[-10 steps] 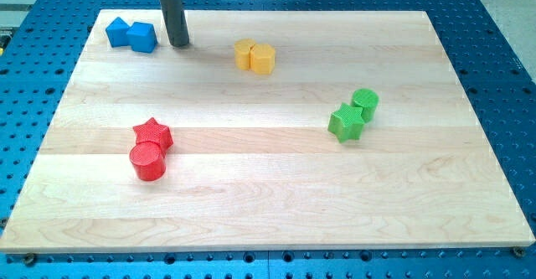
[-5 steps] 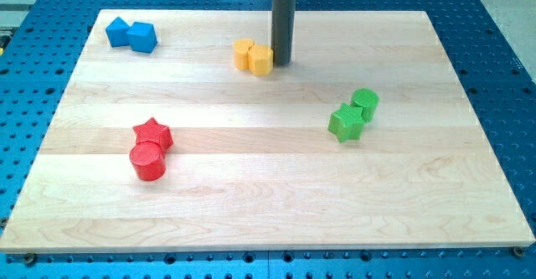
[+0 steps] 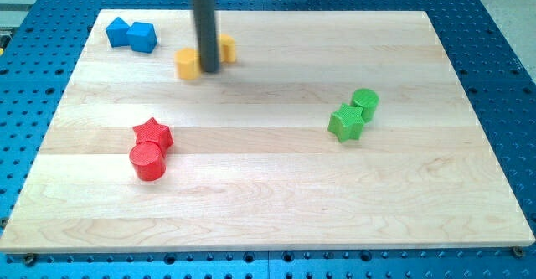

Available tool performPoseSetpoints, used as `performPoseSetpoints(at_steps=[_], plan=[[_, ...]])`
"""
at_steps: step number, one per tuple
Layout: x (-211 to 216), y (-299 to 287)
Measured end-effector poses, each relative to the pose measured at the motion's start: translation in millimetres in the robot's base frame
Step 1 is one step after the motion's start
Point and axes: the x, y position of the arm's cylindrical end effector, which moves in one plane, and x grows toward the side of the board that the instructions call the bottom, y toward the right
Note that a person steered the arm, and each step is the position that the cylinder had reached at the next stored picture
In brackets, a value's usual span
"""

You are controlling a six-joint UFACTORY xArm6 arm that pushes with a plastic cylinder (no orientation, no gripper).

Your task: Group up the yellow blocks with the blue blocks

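Observation:
Two blue blocks (image 3: 131, 34) sit touching each other at the board's top left. My tip (image 3: 208, 68) stands between two yellow blocks. One yellow block (image 3: 188, 64) is just left of the tip, touching it or nearly so. The other yellow block (image 3: 225, 49) is just right of the rod and partly hidden by it. The yellow blocks are blurred, so their shapes cannot be made out. The left yellow block lies a short way right of the blue pair.
A red star (image 3: 153, 132) and a red cylinder (image 3: 148, 161) touch at the left of the wooden board (image 3: 268, 195). A green star (image 3: 346, 122) and a green cylinder (image 3: 365, 103) touch at the right. A blue perforated table surrounds the board.
My tip swung from beside the blue blocks to the right of the yellow pair, then pushed left. The yellow blocks slid left toward the blue ones and came apart.

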Motion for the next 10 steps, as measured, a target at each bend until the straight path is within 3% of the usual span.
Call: performPoseSetpoints(at_steps=[1,2,3,5,6,7,8,9,10], plan=[[40,-40],[48,-75],[25,-113],[13,-132],[-1,-113],[17,-83],[44,12],[19,67],[-10,72]])
